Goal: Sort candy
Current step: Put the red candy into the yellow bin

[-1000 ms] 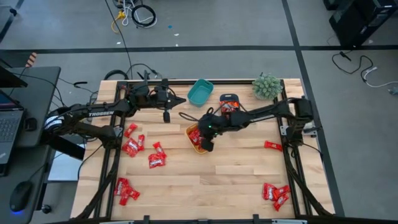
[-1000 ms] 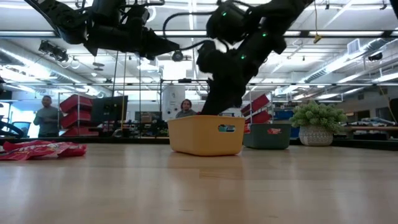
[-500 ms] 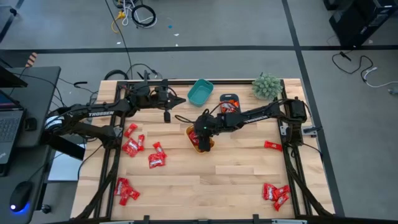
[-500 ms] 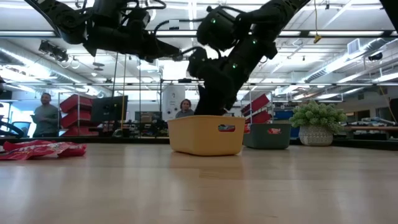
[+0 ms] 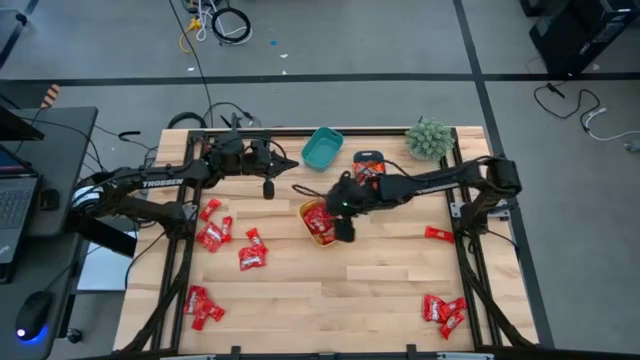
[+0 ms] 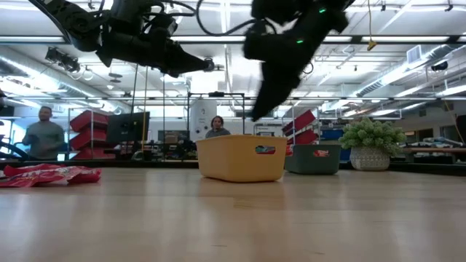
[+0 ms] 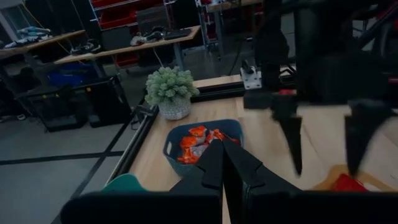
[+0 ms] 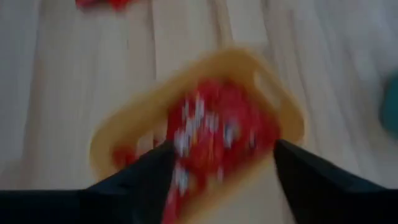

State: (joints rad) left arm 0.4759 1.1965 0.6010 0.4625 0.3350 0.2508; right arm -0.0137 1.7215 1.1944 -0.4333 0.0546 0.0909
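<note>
Directly above the yellow-orange bin (image 5: 320, 224), the right gripper (image 5: 343, 229) hangs with its fingers spread wide and nothing between them. In its wrist view the bin sits below with red candy (image 8: 214, 134) heaped inside, so the opened jaws most likely mean a piece has been let go into the bin. Seen from table height, the gripper is clear above the bin's rim, with free air around it for a move away.

Behind the bin, toward the table's far edge, a dark bin (image 5: 369, 166) holds orange-red pieces, a teal bin (image 5: 321, 148) stands beside it, and a small potted plant (image 5: 428, 139) sits at the far right corner. The left gripper (image 5: 292, 161) waits left of the teal bin, fingers pressed shut on nothing.

Loose candy lies well apart from the yellow-orange bin: a cluster to its left, another at the near left corner, one piece to its right by the frame, and a group at the near right corner. Bare wood in front of the bin leaves open paths to each.
</note>
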